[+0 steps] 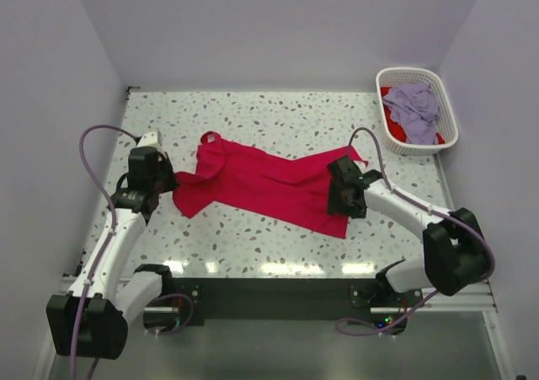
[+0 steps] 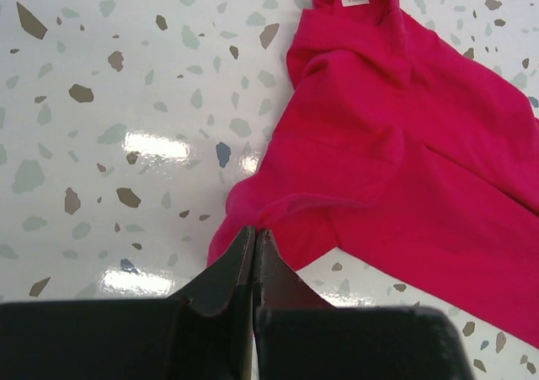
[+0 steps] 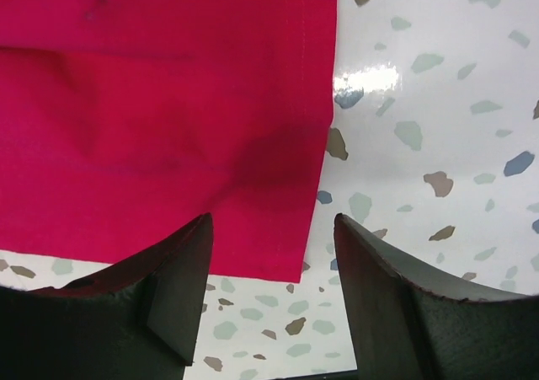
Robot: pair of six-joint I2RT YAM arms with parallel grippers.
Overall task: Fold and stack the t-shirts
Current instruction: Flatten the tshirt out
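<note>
A t-shirt [image 1: 269,186] lies spread across the middle of the table [image 1: 253,110], running from far left to near right. The left gripper [image 2: 254,235] sits at its left edge, and the right gripper [image 3: 271,224] is over its near right corner. A basket [image 1: 418,151] stands in the table's far right corner, holding a crumpled t-shirt [image 1: 413,106] on top of a second t-shirt [image 1: 414,133].

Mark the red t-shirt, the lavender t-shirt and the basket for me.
red t-shirt [image 1: 269,186], top view, middle of the spread cloth
lavender t-shirt [image 1: 413,104], top view, middle of the bunched cloth
basket [image 1: 418,151], top view, near rim
</note>
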